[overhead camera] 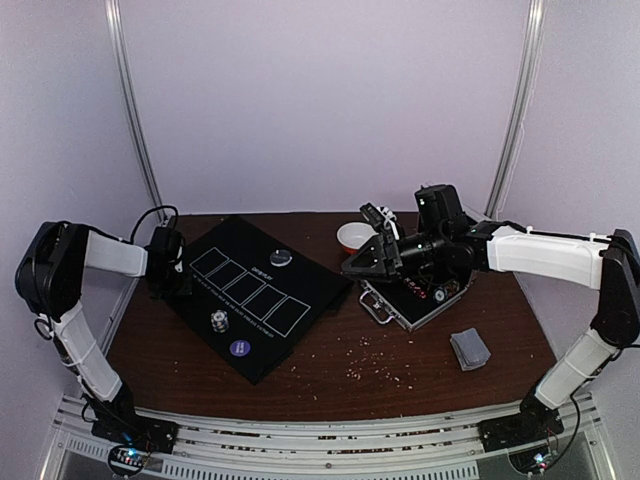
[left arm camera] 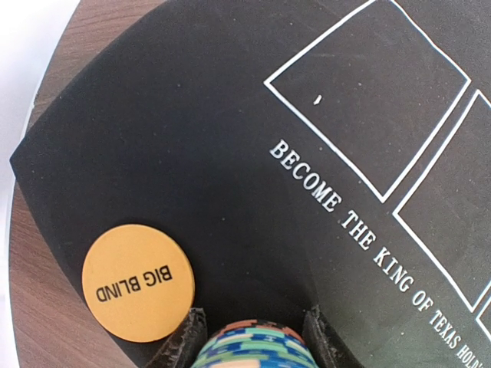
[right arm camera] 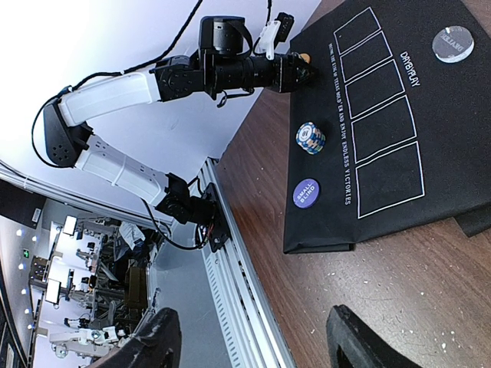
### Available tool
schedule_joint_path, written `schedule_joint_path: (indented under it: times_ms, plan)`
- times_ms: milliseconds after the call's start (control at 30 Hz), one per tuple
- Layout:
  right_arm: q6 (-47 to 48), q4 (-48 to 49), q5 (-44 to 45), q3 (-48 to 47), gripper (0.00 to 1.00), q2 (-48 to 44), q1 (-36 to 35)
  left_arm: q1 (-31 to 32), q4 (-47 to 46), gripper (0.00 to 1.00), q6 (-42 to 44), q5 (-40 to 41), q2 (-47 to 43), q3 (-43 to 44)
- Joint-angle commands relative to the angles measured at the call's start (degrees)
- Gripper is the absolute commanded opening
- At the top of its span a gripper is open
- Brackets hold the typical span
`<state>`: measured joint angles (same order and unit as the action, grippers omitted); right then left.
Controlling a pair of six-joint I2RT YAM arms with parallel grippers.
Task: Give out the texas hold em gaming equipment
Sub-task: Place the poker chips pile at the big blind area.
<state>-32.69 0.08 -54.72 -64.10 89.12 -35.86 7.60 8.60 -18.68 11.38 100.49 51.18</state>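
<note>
Left pincer [left arm camera: 255, 341] pinching a striped chip stack [left arm camera: 257, 351] at the left corner of the black mat [left arm camera: 230, 138], just beside the orange disc [left arm camera: 138, 282]. Right pincer [right arm camera: 253, 333] spread and empty, raised above the tabletop [right arm camera: 399, 291]. The grey-blue cards [overhead camera: 470, 348] lie on the tabletop, right of the silver case [overhead camera: 415, 300].

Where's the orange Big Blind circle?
In the left wrist view, the orange disc lies at the black mat's edge, left of the chip stack in the left gripper.
</note>
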Motion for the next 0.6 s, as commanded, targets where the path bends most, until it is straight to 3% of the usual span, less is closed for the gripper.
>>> schedule_joint_path:
  times_ms: [0, 567]
  plan:
    - [1.1, -0.2, -0.7, 0.6, 0.67, -2.0, 0.4, -0.9, 0.3, 0.28, 0.5, 1.7, 2.1, 0.3]
    - [1.7, -2.1, -0.1, -1.1, 0.67, -1.9, 0.4, -0.9, 1.6, 0.49, 2.3, -2.4, 5.9, 2.1]
